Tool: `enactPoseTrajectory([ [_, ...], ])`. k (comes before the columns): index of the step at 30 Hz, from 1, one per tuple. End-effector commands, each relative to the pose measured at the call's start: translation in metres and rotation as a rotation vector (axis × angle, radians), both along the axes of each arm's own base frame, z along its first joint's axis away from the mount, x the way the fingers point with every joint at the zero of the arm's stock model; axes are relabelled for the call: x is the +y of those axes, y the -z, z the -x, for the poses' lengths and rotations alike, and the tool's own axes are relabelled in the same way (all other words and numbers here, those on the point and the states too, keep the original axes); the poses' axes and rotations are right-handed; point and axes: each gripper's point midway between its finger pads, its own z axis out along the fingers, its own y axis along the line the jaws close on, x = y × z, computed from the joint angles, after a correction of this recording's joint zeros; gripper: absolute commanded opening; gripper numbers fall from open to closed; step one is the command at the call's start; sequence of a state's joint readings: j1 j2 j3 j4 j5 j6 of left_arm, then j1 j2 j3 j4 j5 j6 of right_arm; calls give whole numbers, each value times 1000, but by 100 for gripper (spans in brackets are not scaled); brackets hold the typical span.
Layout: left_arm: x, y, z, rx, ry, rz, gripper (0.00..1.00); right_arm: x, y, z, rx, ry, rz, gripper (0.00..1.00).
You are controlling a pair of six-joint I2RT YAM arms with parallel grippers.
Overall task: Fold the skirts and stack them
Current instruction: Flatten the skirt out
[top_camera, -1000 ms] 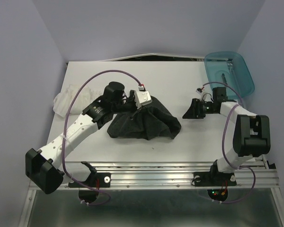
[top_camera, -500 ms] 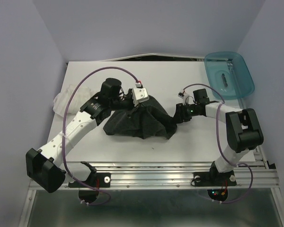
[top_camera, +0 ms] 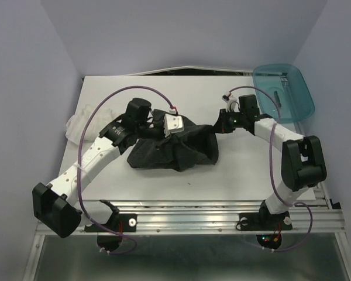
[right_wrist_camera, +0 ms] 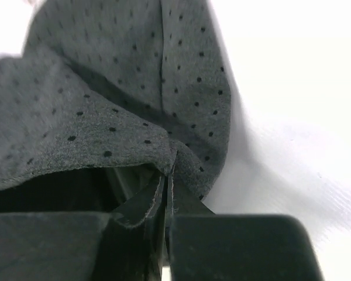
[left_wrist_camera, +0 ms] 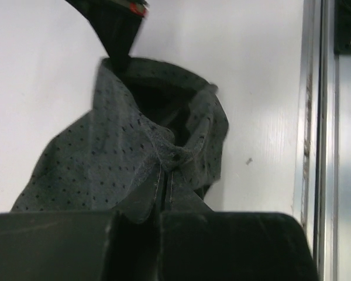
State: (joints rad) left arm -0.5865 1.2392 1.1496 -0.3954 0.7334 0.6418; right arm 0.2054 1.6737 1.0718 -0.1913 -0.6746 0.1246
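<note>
Right end effector (top_camera: 217, 126) moved in, clamping dark skirt (top_camera: 175, 153) like left end effector (top_camera: 167, 136); white skirt (top_camera: 78, 124) half hidden.

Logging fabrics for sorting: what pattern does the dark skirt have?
The dark skirt is grey with small black dots; clearest in the right wrist view.

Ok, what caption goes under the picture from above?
Left hand and right hand pinch the dark dotted skirt; white skirt lies far left.

right jaws arrived, pinching black skirt (top_camera: 175, 149)
</note>
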Motion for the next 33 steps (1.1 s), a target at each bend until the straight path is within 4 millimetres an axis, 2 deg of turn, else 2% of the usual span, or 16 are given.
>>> enactPoseTrajectory([
  [1, 10, 14, 31, -57, 229, -128, 1, -21, -61, -43, -21, 226, -128, 1],
  [5, 38, 75, 70, 36, 405, -363, 2, -37, -109, -38, -21, 302, -247, 1],
  [7, 40, 96, 79, 54, 449, -412, 2, -40, -119, -30, -16, 315, -275, 1],
  [9, 30, 102, 75, 15, 462, -409, 4, -39, -118, -18, 22, 341, -300, 1],
  [10, 25, 106, 71, 13, 468, -407, 4, -40, -128, -10, 6, 347, -314, 1],
  [11, 14, 104, 65, -23, 468, -391, 6, -47, -117, -3, 47, 395, -318, 1],
  [13, 1, 104, 55, -51, 464, -376, 9, -62, -121, 6, 36, 464, -333, 1],
  [16, -27, 102, 30, -90, 428, -341, 18, -80, -107, 12, 74, 581, -340, 1],
  [19, -51, 100, 3, -94, 394, -330, 35, -85, -112, 8, 52, 615, -366, 1],
  [20, -53, 98, 0, -91, 389, -329, 46, -84, -117, 7, 45, 611, -376, 1],
  [21, -54, 96, 1, -78, 387, -328, 68, -84, -117, 4, 61, 618, -384, 1],
  [23, -55, 81, 2, -81, 362, -298, 98, -85, -122, -2, 62, 630, -393, 1],
  [29, -56, 25, 19, -170, 241, -181, 98, -85, -110, -10, 130, 684, -439, 1],
  [31, -67, 24, 40, -162, 241, -209, 94, -85, -104, -10, 145, 694, -438, 1],
  [32, -77, 24, 56, -172, 252, -235, 87, -86, -103, -11, 145, 696, -436, 1],
  [33, -74, 28, 50, -182, 223, -264, 83, -86, -102, -11, 146, 699, -433, 1],
])
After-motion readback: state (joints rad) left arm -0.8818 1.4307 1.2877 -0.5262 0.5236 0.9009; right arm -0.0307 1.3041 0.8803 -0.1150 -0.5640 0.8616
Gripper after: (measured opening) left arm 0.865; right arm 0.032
